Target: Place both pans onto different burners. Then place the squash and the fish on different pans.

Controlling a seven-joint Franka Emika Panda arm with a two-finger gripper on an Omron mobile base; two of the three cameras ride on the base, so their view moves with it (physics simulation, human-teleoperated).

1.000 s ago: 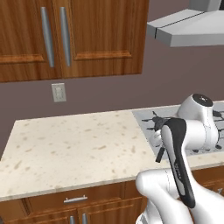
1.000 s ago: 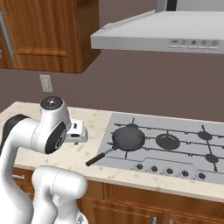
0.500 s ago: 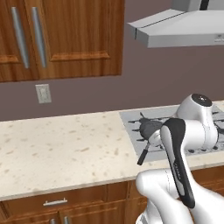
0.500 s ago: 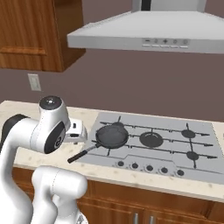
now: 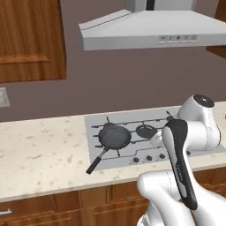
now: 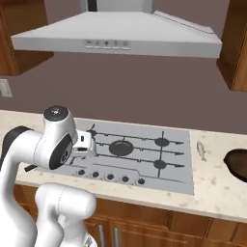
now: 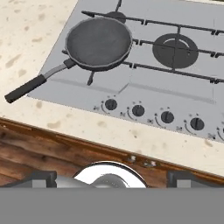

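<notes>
The dark grey pan [image 5: 114,137] [image 7: 98,42] rests on the cooktop's left burner, its long black handle [image 7: 24,89] reaching out over the counter. My gripper [image 7: 112,179] hangs open and empty above the counter's front edge, apart from the pan. The large central burner [image 7: 176,49] [image 6: 120,147] is bare. Right of the cooktop [image 6: 179,170] a small silver fish [image 6: 201,151] lies on the counter. The rusty brown skillet [image 6: 239,164] sits at the far right edge, partly cut off. The squash is out of view.
A row of knobs [image 7: 152,113] lines the cooktop's front. A grey range hood [image 5: 150,33] hangs overhead. Speckled beige counter [image 5: 39,154] stretches to the left. Wooden cabinets [image 5: 26,39] flank the hood, and drawers run below the counter.
The base has driven right, so the whole scene has slid left and the cooktop is now centred. The fish and the skillet have come into the right base view. The gripper stays open.
</notes>
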